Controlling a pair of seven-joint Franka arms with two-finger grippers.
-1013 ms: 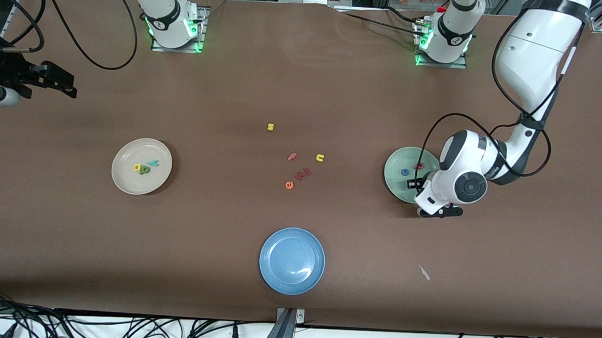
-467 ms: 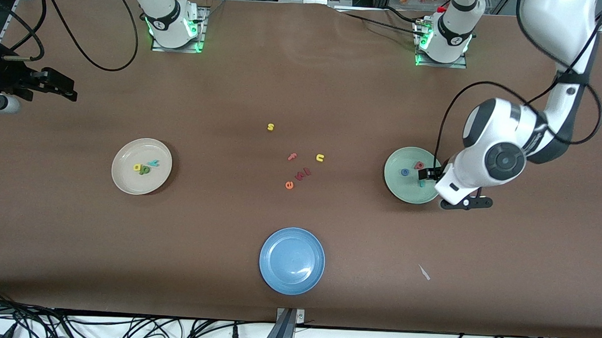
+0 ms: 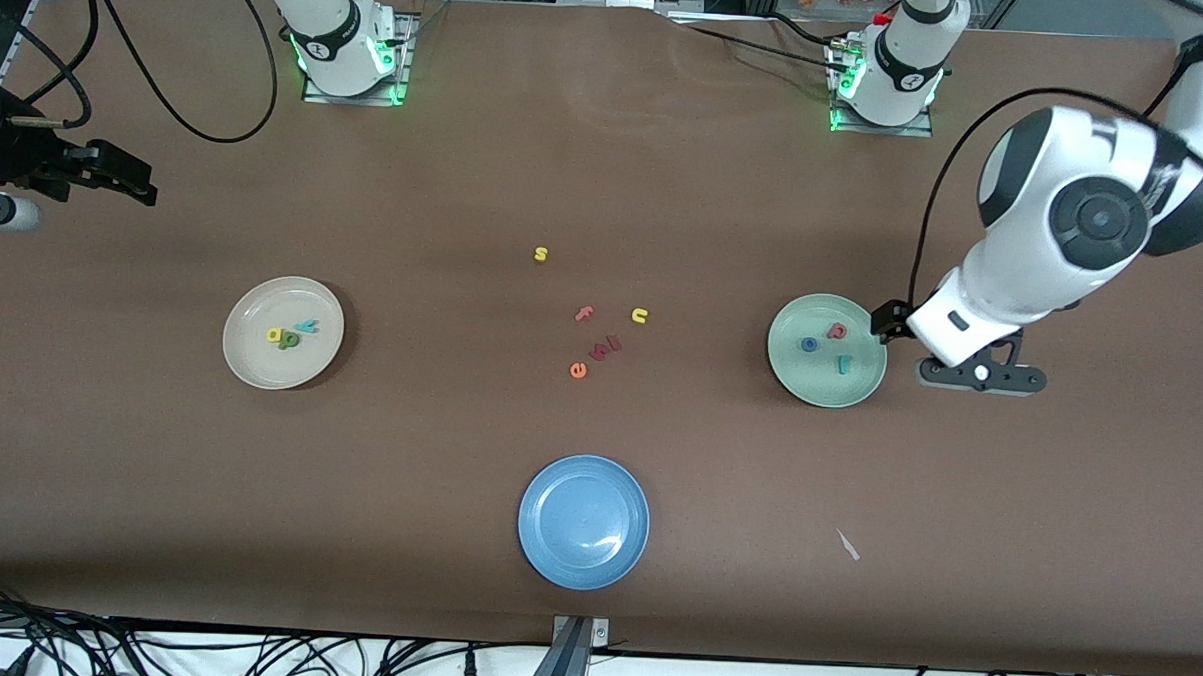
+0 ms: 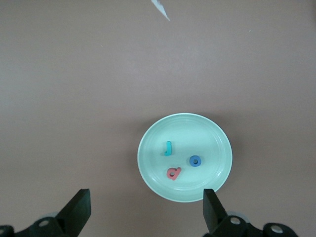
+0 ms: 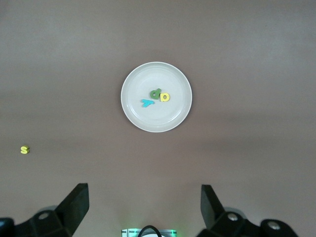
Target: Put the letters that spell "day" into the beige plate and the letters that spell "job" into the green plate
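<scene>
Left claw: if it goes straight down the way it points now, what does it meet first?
Probably bare table, not the green plate. The left claw is open and its view's centre lies just off the plate's rim, though depth is unclear.

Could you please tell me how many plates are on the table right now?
3: the beige plate toward the right arm's end, the green plate toward the left arm's end, the blue plate nearest the front camera.

A brown table (image 3: 607,178) fills the scene, evenly lit; black cables (image 3: 250,656) trail along its near white edge.
</scene>
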